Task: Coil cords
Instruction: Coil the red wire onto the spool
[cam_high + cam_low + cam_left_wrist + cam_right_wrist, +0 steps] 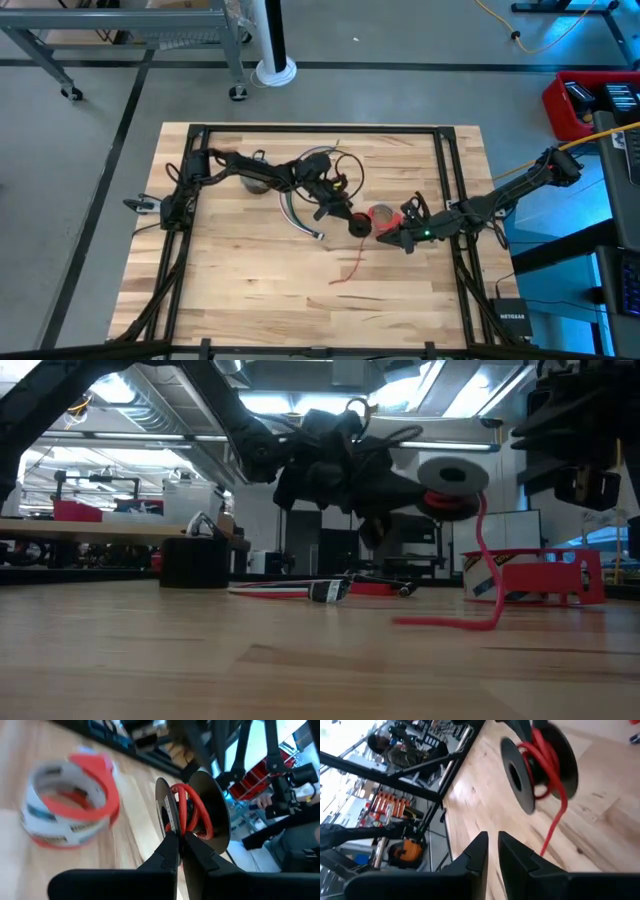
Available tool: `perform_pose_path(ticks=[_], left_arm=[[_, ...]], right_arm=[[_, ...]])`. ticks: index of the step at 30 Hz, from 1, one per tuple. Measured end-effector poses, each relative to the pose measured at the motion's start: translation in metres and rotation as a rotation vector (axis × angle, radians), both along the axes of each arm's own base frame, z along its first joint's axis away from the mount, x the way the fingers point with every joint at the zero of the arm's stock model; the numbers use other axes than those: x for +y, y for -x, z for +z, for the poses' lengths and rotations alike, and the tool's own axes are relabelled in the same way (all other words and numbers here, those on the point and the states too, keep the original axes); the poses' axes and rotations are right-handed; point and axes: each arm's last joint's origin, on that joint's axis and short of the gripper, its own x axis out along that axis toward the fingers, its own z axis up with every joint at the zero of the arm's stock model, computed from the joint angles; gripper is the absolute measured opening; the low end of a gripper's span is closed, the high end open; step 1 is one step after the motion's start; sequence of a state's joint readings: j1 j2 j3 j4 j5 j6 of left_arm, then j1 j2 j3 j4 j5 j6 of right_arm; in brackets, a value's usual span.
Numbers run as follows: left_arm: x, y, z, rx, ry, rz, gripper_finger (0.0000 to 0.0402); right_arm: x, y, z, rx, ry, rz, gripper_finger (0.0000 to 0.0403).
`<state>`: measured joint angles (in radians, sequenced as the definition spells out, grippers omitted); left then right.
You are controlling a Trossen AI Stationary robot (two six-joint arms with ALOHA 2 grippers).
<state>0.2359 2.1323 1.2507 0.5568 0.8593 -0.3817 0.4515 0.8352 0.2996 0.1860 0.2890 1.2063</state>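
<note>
Left gripper (181,836) is near bench centre, raised off the surface, its fingers clamped together on the rim of a black spool (192,807). Red cord (192,812) is wound around the spool's hub. In the low view the spool (452,485) hangs in the air, and the red cord (487,575) drops from it to the bench (300,660), where its free end lies loose. From above, that loose tail (352,268) runs toward 7 o'clock from the spool (359,224).

Right gripper (491,845) sits just at 3 o'clock of the spool, beside the red tape roll (383,217). Its fingers stand slightly apart with nothing between them. In the right wrist view the spool (540,765) is ahead of the fingertips and apart from them, the cord (552,822) trailing down off it.

The tape roll (70,802), red and white, rests on the bench to the left of the spool in the left wrist view.

A bundle of many-coloured wires (300,195) lies on the bench at 10 o'clock of the spool, under the left arm. In the low view a plug end with red and white leads (325,590) lies flat on the bench behind the hanging cord.
</note>
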Motion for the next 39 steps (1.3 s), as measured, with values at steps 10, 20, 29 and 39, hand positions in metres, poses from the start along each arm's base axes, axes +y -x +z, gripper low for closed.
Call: perform_pose_path(ticks=[10,20,29,39], left_arm=[[0.032,0.026,0.039,0.001,-0.179,0.065,0.0],[0.037,0.074,0.104,0.075,-0.493,0.194,0.0],[0.021,0.098,0.141,0.153,-0.608,0.377,0.0],[-0.015,0.085,0.141,0.231,-0.581,0.623,0.0]], right_arm=[[-0.001,0.0,-0.001,0.005,0.013,-0.02,0.0046],[-0.004,-0.001,0.003,-0.052,0.03,-0.152,0.0046],[-0.006,-0.007,0.005,-0.113,0.053,-0.338,0.0046],[0.008,-0.047,-0.002,0.047,0.388,-0.464,0.0046]])
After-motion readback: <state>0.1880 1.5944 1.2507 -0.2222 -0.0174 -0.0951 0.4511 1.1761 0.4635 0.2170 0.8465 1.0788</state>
